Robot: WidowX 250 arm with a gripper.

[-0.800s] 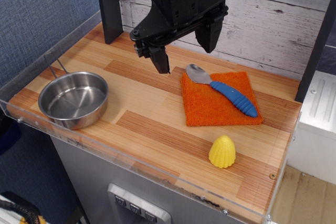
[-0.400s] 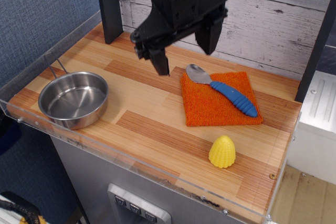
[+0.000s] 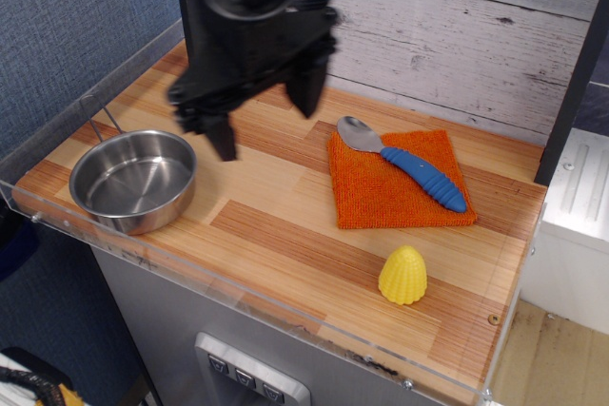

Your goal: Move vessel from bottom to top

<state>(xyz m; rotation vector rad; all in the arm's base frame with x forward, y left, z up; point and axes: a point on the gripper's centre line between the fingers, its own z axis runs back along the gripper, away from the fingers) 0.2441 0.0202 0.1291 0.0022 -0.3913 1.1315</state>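
Nearest us, at the lower right of the frame, we see a yellow ridged cone-shaped toy point(image 3: 403, 276) of glossy plastic standing on the striped wood-grain tabletop point(image 3: 276, 225), behind the clear acrylic rim along the front edge. At the lower left sits the vessel point(image 3: 133, 181), a round, shallow pan of shiny stainless steel, empty, with a thin wire handle reaching up-left toward the blue fabric wall. At centre right lies a square orange cloth point(image 3: 400, 181) with a nubby woven texture; on it rests 1 spoon point(image 3: 404, 161) with a smooth metal bowl and a ribbed blue handle, laid diagonally.

Above these, at the upper centre-left, hangs the black gripper point(image 3: 266, 125), blurred. Its 2 fingers are spread wide apart and carry nothing; the left fingertip appears just beside the pan's right rim, though it is well above it and does not touch.

Compared with 0.4 s ago, the gripper has shifted left from above the cloth's corner toward the pan. The pan, cloth, spoon and toy lie where they were.
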